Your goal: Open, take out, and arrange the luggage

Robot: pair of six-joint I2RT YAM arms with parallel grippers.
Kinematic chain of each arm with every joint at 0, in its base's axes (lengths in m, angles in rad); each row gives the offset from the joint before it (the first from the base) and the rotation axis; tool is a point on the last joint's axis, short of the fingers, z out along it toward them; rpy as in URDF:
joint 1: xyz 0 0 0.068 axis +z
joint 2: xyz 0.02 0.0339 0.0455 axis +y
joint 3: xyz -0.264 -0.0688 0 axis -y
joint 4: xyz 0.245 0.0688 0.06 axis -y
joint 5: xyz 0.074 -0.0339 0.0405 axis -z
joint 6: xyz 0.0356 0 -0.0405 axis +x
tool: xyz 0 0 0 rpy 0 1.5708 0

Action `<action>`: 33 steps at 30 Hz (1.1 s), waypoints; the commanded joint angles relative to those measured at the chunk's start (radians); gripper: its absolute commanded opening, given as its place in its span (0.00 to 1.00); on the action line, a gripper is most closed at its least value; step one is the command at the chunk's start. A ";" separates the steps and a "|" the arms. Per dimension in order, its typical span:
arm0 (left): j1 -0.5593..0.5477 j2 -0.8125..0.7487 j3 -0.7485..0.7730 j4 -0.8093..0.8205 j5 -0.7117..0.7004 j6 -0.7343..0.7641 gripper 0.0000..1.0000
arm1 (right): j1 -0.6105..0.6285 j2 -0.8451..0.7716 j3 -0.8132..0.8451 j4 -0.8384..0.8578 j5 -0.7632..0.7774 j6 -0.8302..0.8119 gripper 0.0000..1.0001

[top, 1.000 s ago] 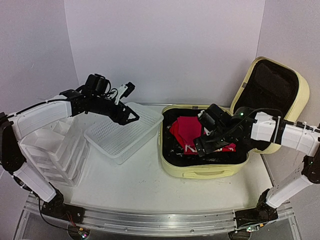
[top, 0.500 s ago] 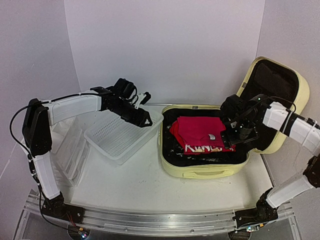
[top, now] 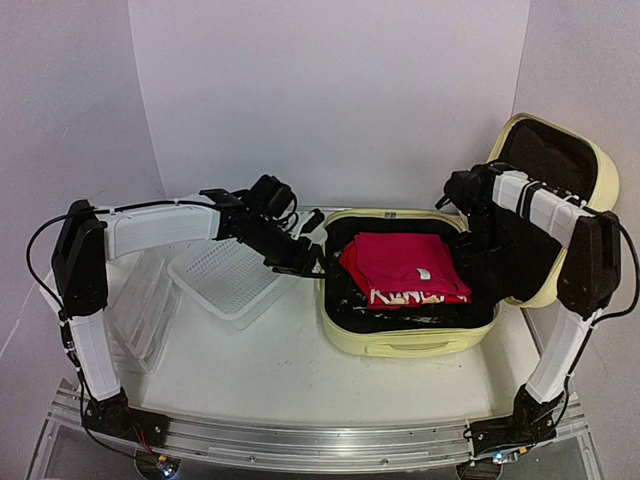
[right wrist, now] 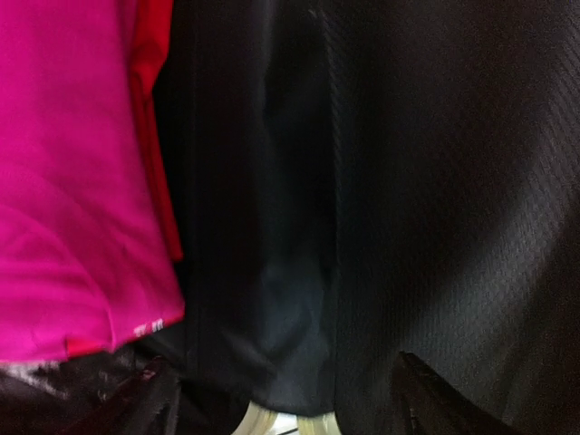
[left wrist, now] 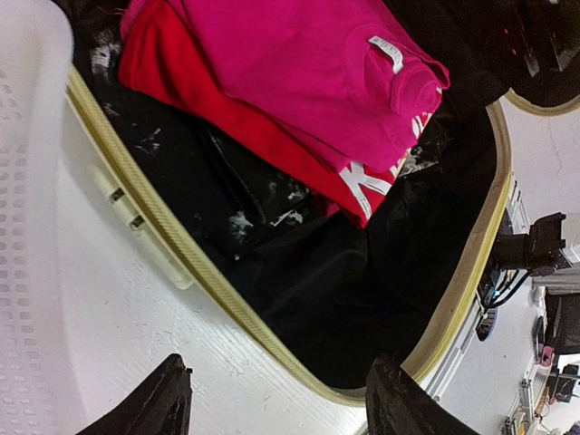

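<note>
The luggage [top: 400,345] lies open at the right, lid up, as before. The left gripper [top: 306,262] has moved off the white basket [top: 225,285] to the luggage's left rim — jaws apart, empty. The right gripper [right wrist: 285,403] withdrew from the pink shirt [top: 400,260] — spread, holding nothing.

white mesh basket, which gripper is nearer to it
Left. The left gripper hovers beside the mesh basket, on its right; the right gripper is over the right side of the suitcase.
</note>
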 commanded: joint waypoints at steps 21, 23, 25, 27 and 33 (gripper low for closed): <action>-0.089 0.317 0.249 0.042 -0.024 -0.070 0.26 | -0.144 0.098 -0.083 0.134 0.113 -0.068 0.57; -0.099 0.339 0.276 0.043 -0.014 -0.074 0.25 | -0.162 0.079 -0.106 0.142 0.119 -0.070 0.57; -0.109 0.358 0.304 0.043 -0.008 -0.076 0.25 | -0.177 0.056 -0.123 0.145 0.115 -0.072 0.57; -0.116 0.377 0.328 0.043 -0.004 -0.081 0.24 | -0.178 0.022 -0.137 0.148 0.124 -0.080 0.57; -0.131 0.408 0.366 0.043 0.003 -0.085 0.24 | -0.178 -0.117 -0.098 0.110 0.070 -0.088 0.69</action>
